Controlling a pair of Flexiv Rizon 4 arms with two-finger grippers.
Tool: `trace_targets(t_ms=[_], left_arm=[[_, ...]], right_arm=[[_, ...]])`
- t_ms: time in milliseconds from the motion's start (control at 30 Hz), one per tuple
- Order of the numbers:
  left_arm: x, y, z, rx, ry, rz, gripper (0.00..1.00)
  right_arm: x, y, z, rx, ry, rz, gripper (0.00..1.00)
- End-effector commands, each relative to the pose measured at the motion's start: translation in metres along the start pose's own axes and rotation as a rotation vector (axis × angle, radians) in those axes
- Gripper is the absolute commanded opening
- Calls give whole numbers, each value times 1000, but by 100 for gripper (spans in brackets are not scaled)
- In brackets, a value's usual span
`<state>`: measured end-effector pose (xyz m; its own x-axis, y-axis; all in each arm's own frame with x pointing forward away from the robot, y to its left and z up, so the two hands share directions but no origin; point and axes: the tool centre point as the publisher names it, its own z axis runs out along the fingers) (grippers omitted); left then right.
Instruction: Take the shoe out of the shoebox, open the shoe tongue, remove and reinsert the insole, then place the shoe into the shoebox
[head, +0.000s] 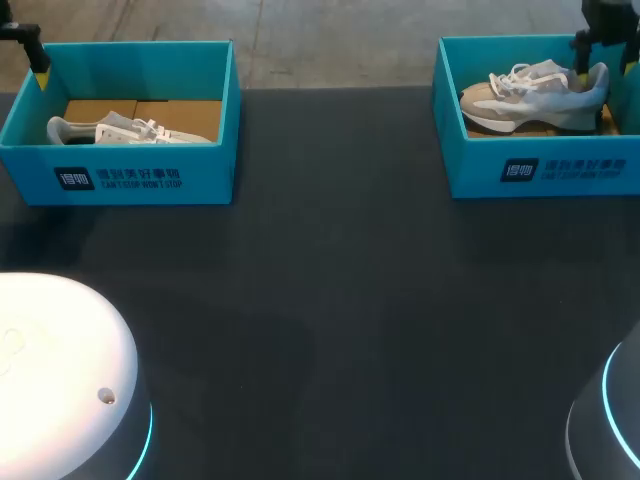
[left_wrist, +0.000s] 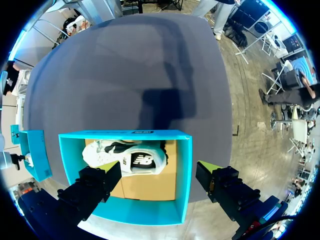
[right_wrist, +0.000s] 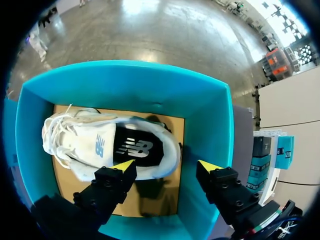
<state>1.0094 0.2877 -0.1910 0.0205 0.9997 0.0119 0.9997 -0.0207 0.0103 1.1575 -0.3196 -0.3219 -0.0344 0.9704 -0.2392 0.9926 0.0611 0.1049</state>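
Two teal shoeboxes stand at the table's far edge. The left box (head: 120, 180) (left_wrist: 182, 170) holds a white shoe (head: 120, 130) (left_wrist: 130, 157) lying on brown card. My left gripper (head: 38, 68) (left_wrist: 159, 166) hangs open above that box's back left corner, touching nothing. The right box (head: 540, 170) (right_wrist: 150, 80) holds a grey-white shoe (head: 530, 95) (right_wrist: 95, 145) with a black insole showing. My right gripper (head: 600, 55) (right_wrist: 167, 165) is low in the box at the shoe's heel. It is open: one fingertip (right_wrist: 125, 164) is at the shoe's opening, the other stands clear near the box wall.
The dark tabletop (head: 340, 300) stretches from the boxes to the near edge. A white rounded base (head: 60, 370) sits at the near left corner and a grey one (head: 610, 420) at the near right.
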Motion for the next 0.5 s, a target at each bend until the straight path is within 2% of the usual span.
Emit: trace_targets(t_ms=[33,133,500], left_arm=[[0,0,-1,0,3,1,100],[0,0,-1,0,3,1,100],[0,0,-1,0,3,1,100]], right_arm=[[-1,10,9,20,4,-1,72],[-2,11,12,24,5,-1,64],[0,12,25,50,14,-2,63]])
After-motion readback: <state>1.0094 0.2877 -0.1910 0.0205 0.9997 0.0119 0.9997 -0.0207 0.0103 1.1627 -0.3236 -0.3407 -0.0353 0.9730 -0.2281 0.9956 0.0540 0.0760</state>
